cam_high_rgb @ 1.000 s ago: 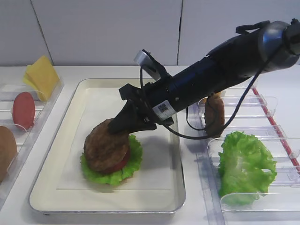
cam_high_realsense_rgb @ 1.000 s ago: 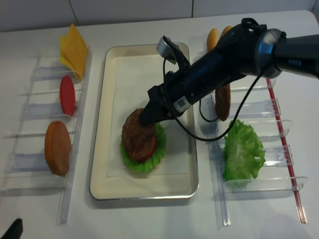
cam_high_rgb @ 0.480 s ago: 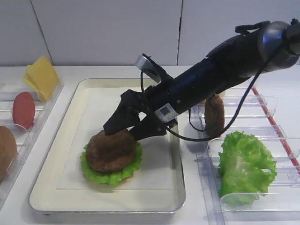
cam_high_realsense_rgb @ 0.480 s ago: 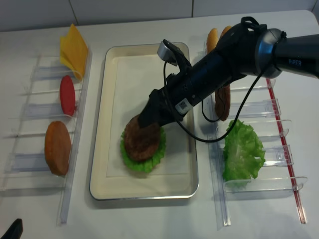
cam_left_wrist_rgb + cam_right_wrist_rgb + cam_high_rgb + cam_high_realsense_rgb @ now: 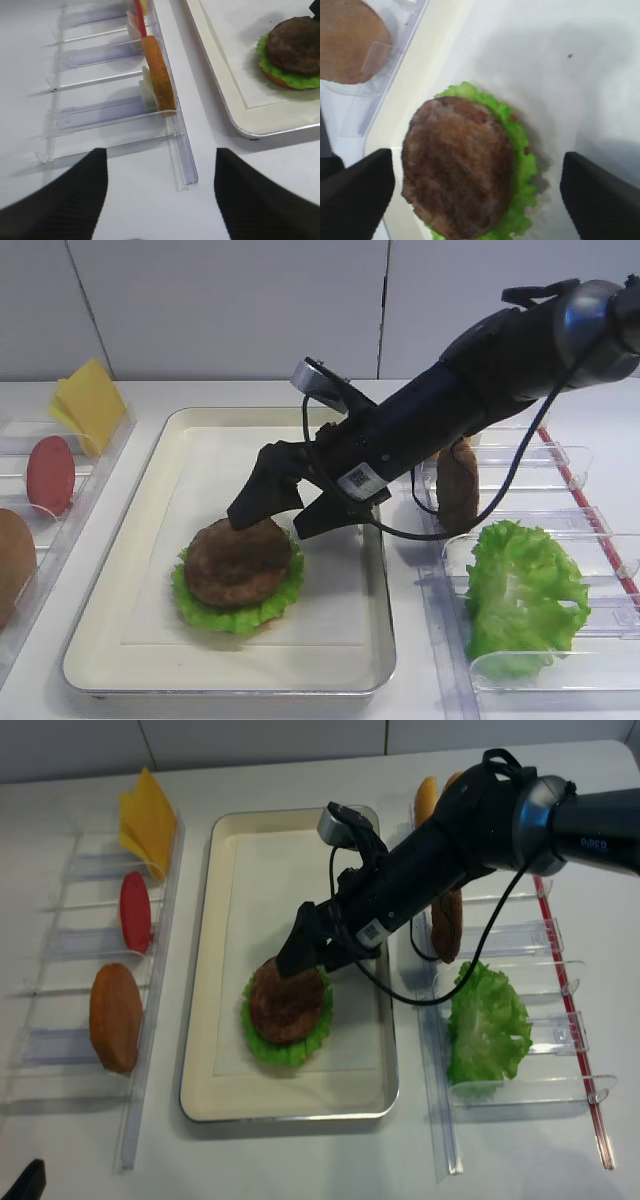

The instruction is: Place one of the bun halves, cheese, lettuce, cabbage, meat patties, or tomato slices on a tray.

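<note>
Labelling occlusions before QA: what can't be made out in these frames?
- Layers under the patty: the exterior high views show only a lettuce fringe; patty covers the rest.
- Right end effector: the right wrist view cuts its fingers at the edges.
- Left end effector: the left wrist view shows only blurred dark shapes.
- Right rack bun: arm hides most of it.

The right arm (image 5: pixel 470 380) is a glossy black tube with a grey rounded joint at its far right end, a small white label near the wrist, a silver camera block on top, looping black cables, and matte black fingers (image 5: pixel 262 502).
</note>
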